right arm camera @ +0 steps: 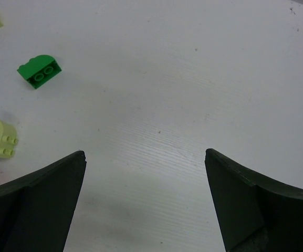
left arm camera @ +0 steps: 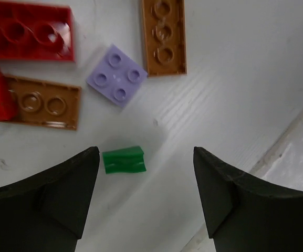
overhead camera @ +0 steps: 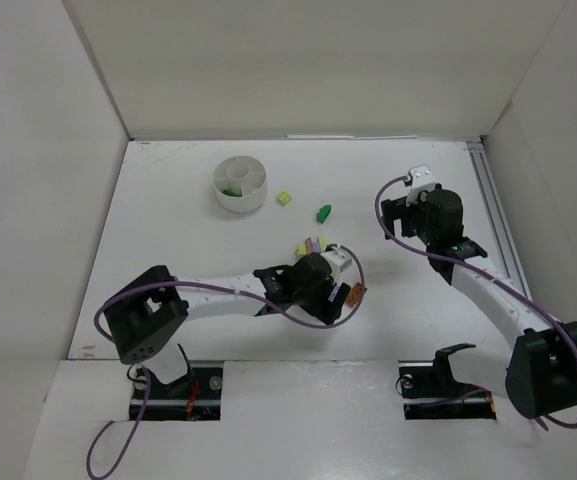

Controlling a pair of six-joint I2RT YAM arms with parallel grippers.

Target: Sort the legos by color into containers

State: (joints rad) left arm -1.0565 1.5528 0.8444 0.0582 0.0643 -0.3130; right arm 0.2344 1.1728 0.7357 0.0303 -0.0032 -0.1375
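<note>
- The left end effector (left arm camera: 146, 157) is held open low over the tabletop (left arm camera: 235, 79). A small green brick (left arm camera: 124, 160) lies ungripped between its fingers, close to one of them.
- Just beyond, a lilac brick (left arm camera: 116, 75), two orange-brown plates (left arm camera: 164, 35) and a red plate (left arm camera: 28, 32) are crowded together.
- The right end effector (right arm camera: 146, 163) is spread open, with a rounded green brick (right arm camera: 39, 72) and a pale yellow-green brick (right arm camera: 0, 138) off to its side.
- Farthest back, the white dish (overhead camera: 240, 204) is seen, with green pieces in one wedge.

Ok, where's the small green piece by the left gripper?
In the left wrist view, the green piece lies between the open fingers, just below the lilac 2x2 brick.
</note>
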